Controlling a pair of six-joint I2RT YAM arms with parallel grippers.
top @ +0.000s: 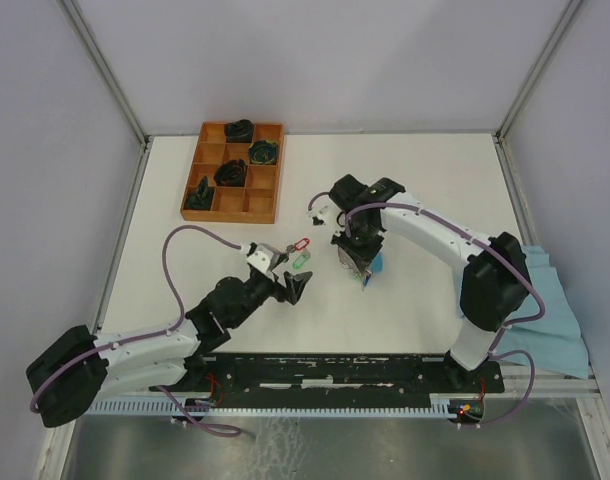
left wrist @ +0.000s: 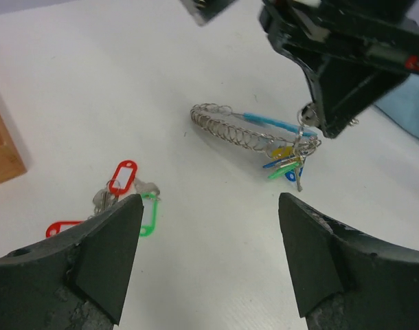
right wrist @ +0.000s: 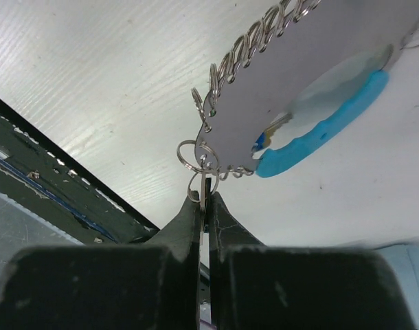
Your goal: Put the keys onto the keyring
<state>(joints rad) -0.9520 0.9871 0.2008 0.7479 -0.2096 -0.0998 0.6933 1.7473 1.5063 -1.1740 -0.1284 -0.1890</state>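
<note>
The left arm stretched from the near-left corner toward the middle of the table. The left gripper hung well above the surface, its fingers spread wide with nothing between them. The right arm arched up from the near-right corner and bent down at the middle. The right gripper pointed downward and was clenched on a small split ring at one end of the keyring.

The keyring's wire coil stretched over the white table away from that pinch, with its light-blue sleeve alongside. Yellow, blue and green tags hung in a bunch at the pinched end. The loose keys, with two red tags and a green one, lay on the table beyond the left gripper's left finger, apart from the keyring.

A wooden tray of divided compartments sat at the far left. Four of its compartments each held a dark bundled thing, too small to identify. A light-blue cloth lay at the table's right edge.
</note>
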